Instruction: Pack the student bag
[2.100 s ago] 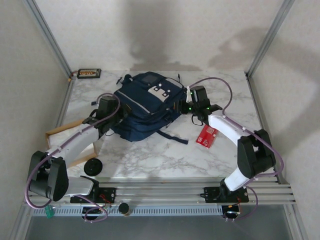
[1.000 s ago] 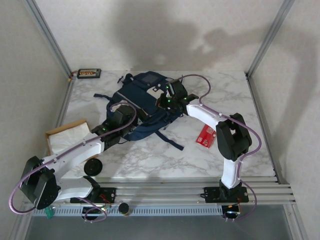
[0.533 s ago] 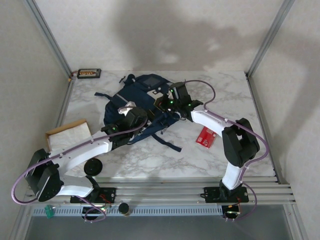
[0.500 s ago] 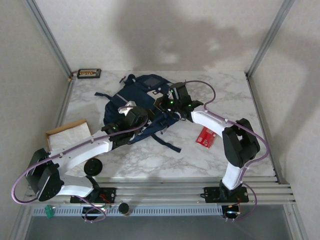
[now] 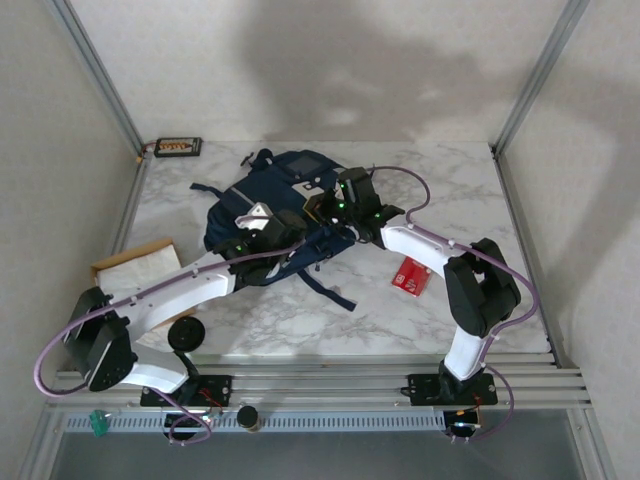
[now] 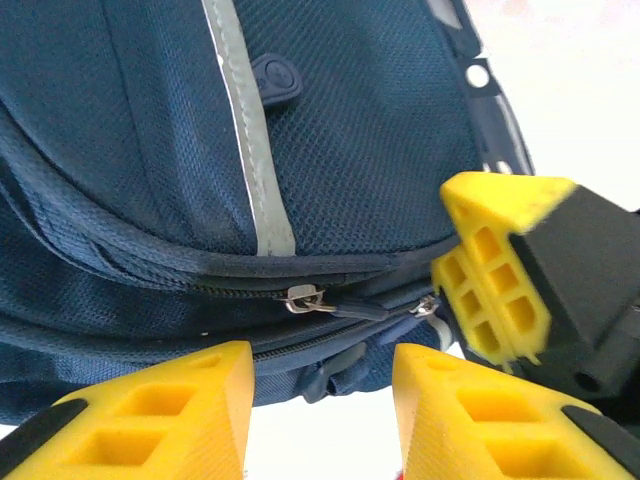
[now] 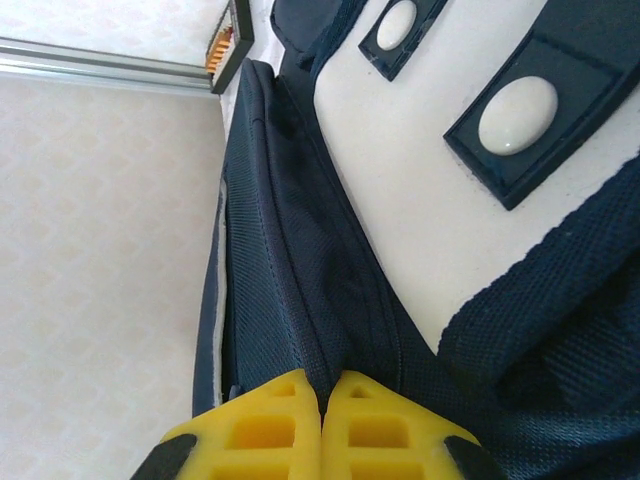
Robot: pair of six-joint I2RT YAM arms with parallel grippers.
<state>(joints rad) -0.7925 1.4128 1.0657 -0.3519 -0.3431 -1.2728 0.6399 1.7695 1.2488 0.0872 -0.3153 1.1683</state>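
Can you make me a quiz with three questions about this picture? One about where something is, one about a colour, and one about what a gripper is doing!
1. Where is the red packet?
A) on top of the student bag
B) on the table, to the right of the bag
C) up in the air

2. What colour are the fingers of the grippers?
A) yellow
B) green
C) pink

3. What is the right gripper doing?
A) standing wide open
B) holding the red packet
C) pinched shut on the bag's fabric

Answers:
1 B: the packet lies flat on the table beside the bag.
2 A: both wrist views show yellow fingers.
3 C: its fingers meet, with a navy fold running in between them.
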